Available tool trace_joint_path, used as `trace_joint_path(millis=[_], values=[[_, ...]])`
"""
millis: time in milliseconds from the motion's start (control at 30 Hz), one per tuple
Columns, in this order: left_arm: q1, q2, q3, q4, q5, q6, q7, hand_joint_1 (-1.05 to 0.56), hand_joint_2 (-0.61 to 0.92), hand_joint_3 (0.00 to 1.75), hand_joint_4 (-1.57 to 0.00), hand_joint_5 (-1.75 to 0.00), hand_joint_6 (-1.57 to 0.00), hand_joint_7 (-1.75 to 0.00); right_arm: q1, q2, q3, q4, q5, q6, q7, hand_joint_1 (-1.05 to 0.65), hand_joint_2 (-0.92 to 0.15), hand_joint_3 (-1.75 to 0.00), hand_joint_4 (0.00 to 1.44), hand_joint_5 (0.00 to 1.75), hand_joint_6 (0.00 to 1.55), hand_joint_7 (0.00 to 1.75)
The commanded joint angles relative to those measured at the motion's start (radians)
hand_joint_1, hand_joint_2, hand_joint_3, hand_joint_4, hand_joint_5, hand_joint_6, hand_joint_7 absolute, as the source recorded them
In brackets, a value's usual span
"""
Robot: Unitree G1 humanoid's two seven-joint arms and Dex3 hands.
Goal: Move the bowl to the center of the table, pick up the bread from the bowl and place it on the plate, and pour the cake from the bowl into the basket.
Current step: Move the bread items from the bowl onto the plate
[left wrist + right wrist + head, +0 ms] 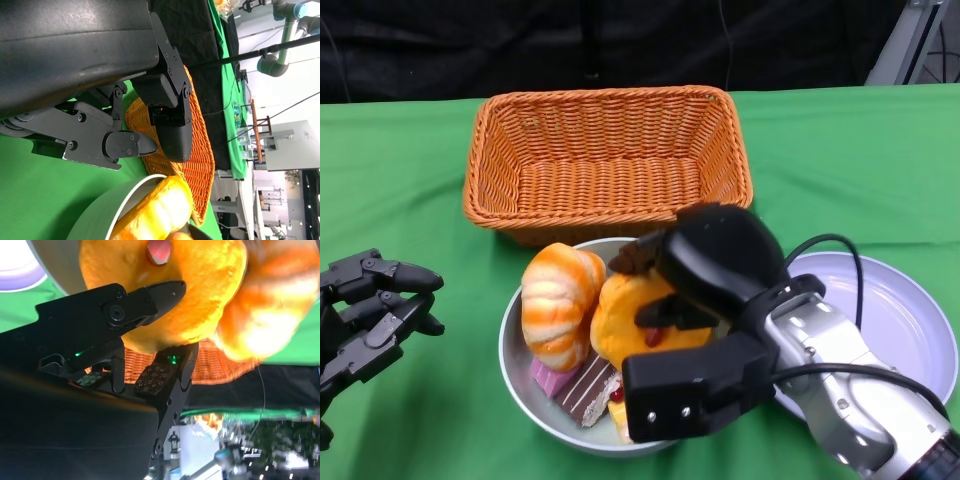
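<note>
Bread [620,325], an orange ring, sits in the grey bowl [520,375] directly under the right hand [705,290], whose fingers close around it. A striped bun [560,300] and cake slices [585,385] lie just beside that hand; the wicker basket [605,160] stands beyond it, the white plate [900,320] beside its forearm. The left hand [370,315] hangs apart, fingers nearly shut, holding nothing.

Right wrist view: fingers [150,302] press the bread [200,290].

Left wrist view: fingers [127,145] are nearly shut above the bowl rim [115,202], near the basket [192,150].
</note>
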Motion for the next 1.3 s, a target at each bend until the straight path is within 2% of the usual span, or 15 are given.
trace_joint_path(millis=[33, 67, 100, 133, 200, 300, 400, 533, 633, 667, 767, 833, 967, 1167, 1300], values=[[-0.005, 0.010, 0.011, 0.005, -0.010, -0.004, 0.000, -0.11, 0.92, 0.34, -0.73, -1.33, -0.92, -0.76, 0.024, 0.010, -0.041, -0.038, 0.063, -0.009, -0.004, -0.24, -0.87, 0.00, 0.56, 1.59, 0.74, 0.99], [-0.005, 0.010, 0.011, 0.006, -0.010, -0.004, -0.001, -0.11, 0.92, 0.34, -0.73, -1.33, -0.92, -0.76, 0.027, 0.011, -0.047, -0.044, 0.076, -0.010, -0.003, -0.22, -0.87, 0.00, 0.55, 1.62, 0.67, 1.15], [-0.004, 0.010, 0.011, 0.005, -0.010, -0.004, -0.001, -0.11, 0.92, 0.34, -0.73, -1.33, -0.92, -0.76, 0.033, 0.010, -0.059, -0.057, 0.098, -0.016, 0.002, -0.22, -0.87, 0.00, 0.55, 1.64, 0.63, 1.24], [-0.004, 0.009, 0.011, 0.004, -0.009, -0.004, 0.000, -0.10, 0.92, 0.35, -0.73, -1.32, -0.92, -0.76, 0.038, 0.007, -0.067, -0.067, 0.115, -0.021, 0.008, -0.20, -0.87, 0.00, 0.62, 1.52, 0.70, 1.04], [-0.004, 0.010, 0.011, 0.006, -0.008, -0.006, 0.000, -0.10, 0.92, 0.35, -0.73, -1.32, -0.92, -0.76, 0.055, 0.004, -0.090, -0.103, 0.159, -0.016, 0.032, -0.18, -0.88, 0.00, 0.67, 1.44, 0.83, 0.77], [-0.002, 0.009, 0.011, 0.001, -0.009, -0.001, 0.002, -0.11, 0.92, 0.34, -0.74, -1.31, -0.92, -0.76, 0.084, 0.001, -0.121, -0.178, 0.195, 0.018, 0.075, -0.18, -0.91, -0.01, 0.67, 1.38, 0.86, 0.66], [0.000, 0.009, 0.011, 0.000, -0.006, -0.005, 0.004, -0.12, 0.92, 0.34, -0.74, -1.31, -0.92, -0.75, 0.103, 0.000, -0.140, -0.231, 0.215, 0.044, 0.106, -0.18, -0.92, 0.00, 0.66, 1.40, 0.84, 0.71], [-0.002, 0.009, 0.012, 0.001, -0.004, -0.009, 0.004, -0.12, 0.92, 0.33, -0.75, -1.31, -0.93, -0.75, 0.156, -0.003, -0.219, -0.360, 0.322, 0.092, 0.175, -0.18, -0.92, -0.01, 0.71, 1.29, 0.83, 0.66], [-0.002, 0.009, 0.012, -0.001, -0.006, -0.001, 0.003, -0.11, 0.92, 0.34, -0.74, -1.30, -0.93, -0.74, 0.189, -0.017, -0.261, -0.459, 0.364, 0.168, 0.240, -0.16, -0.92, -0.05, 0.65, 1.50, 0.70, 0.96], [-0.003, 0.009, 0.013, 0.000, -0.008, -0.001, 0.001, -0.11, 0.92, 0.34, -0.74, -1.30, -0.93, -0.74, 0.197, -0.022, -0.271, -0.487, 0.371, 0.190, 0.255, -0.16, -0.92, -0.05, 0.64, 1.52, 0.68, 1.00], [-0.004, 0.009, 0.015, 0.004, -0.012, -0.003, -0.004, -0.11, 0.92, 0.34, -0.74, -1.30, -0.93, -0.74, 0.222, -0.034, -0.311, -0.577, 0.385, 0.270, 0.295, -0.16, -0.92, -0.08, 0.62, 1.54, 0.66, 1.04], [-0.004, 0.008, 0.015, 0.002, -0.011, 0.000, -0.002, -0.10, 0.92, 0.34, -0.74, -1.29, -0.93, -0.73, 0.236, -0.039, -0.349, -0.628, 0.410, 0.323, 0.320, -0.16, -0.92, -0.12, 0.59, 1.61, 0.63, 1.08], [-0.004, 0.011, 0.014, 0.002, -0.006, 0.001, 0.002, -0.11, 0.92, 0.34, -0.74, -1.29, -0.93, -0.73, 0.252, -0.052, -0.454, -0.677, 0.487, 0.398, 0.343, -0.15, -0.92, -0.14, 0.62, 1.74, 0.59, 1.16], [-0.007, 0.011, 0.015, 0.003, -0.008, 0.000, 0.000, -0.10, 0.92, 0.34, -0.75, -1.29, -0.93, -0.73, 0.277, -0.096, -0.554, -0.661, 0.567, 0.475, 0.354, -0.15, -0.92, -0.14, 0.59, 1.73, 0.57, 1.17], [-0.010, 0.012, 0.017, 0.005, -0.013, 0.005, -0.002, -0.10, 0.92, 0.35, -0.74, -1.29, -0.93, -0.73, 0.292, -0.149, -0.562, -0.617, 0.560, 0.533, 0.353, -0.16, -0.92, -0.17, 0.54, 1.70, 0.55, 1.16]])
